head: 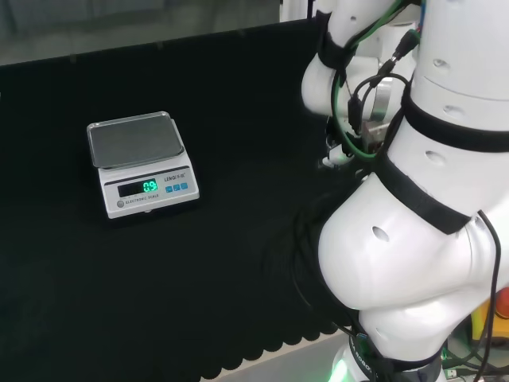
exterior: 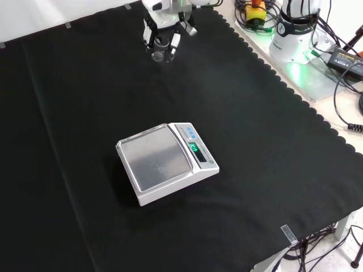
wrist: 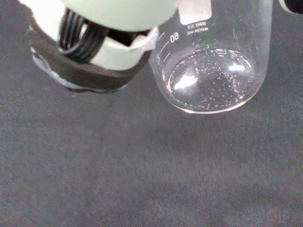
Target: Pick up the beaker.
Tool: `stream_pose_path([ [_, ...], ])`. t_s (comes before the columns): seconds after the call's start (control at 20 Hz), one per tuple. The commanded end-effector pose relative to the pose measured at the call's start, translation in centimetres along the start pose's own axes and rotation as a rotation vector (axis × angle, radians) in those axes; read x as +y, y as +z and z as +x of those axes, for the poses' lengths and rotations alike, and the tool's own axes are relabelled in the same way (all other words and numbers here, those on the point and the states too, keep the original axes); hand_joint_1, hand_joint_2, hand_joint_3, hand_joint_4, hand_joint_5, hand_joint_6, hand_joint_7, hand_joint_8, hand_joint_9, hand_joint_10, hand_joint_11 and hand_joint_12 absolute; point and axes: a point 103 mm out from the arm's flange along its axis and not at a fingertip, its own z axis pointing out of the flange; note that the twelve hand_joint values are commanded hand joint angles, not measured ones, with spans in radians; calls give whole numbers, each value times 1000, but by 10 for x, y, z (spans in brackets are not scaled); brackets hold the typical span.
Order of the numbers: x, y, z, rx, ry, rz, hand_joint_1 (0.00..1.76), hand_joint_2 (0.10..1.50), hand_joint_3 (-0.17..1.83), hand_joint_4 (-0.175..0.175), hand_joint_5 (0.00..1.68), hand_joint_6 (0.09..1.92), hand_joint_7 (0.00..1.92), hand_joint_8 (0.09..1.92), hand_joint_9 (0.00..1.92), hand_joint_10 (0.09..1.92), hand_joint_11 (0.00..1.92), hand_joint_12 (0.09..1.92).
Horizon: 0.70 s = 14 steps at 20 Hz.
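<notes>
Clear glass is the material of the beaker [exterior: 160, 50], which is held in the hand at the black cloth [exterior: 85, 113], toward its far edge in the front view, high in that view and a little left of the middle. The hand [exterior: 164, 25] comes down from the top of that view and is directly over and around the beaker: black and white fingers [exterior: 148, 38] reach down on both sides of the glass, so the beaker sits between them. From this view I cannot tell if the beaker's bottom rests on the cloth or is just above it.

In the wrist view the beaker [wrist: 213, 61] is very close, with white graduation marks on its wall and small droplets on its round bottom. A finger [wrist: 102, 52] with a black pad lies just beside the glass wall and seems to touch it. The fingers are curled around the beaker, holding it from the sides.

A white electronic scale [exterior: 166, 161] with a grey metal pan and a green lit display stands near the middle of the counter in the front view, well apart from the beaker and the hand. Its pan is bare. In the head view the scale [head: 140, 161] stands to the left of the arm's big white links [head: 413, 239].
</notes>
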Motion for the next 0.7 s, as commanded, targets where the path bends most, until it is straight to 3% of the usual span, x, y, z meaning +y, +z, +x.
stream_pose_path([
  [0.05,-6,-156,34,157,-186,56,1223,668,562,-175,1411,365,1608,532,1907,130,1682,584],
  [0.25,-20,-205,46,215,-247,78,1224,659,575,-175,1413,368,1616,525,1911,127,1676,585],
  [0.4,-29,-236,55,258,-266,105,1224,656,580,-175,1414,368,1620,523,1913,126,1672,586],
  [0.7,-28,-266,86,287,-285,116,1224,651,589,-175,1416,369,1625,519,1917,125,1668,587],
])
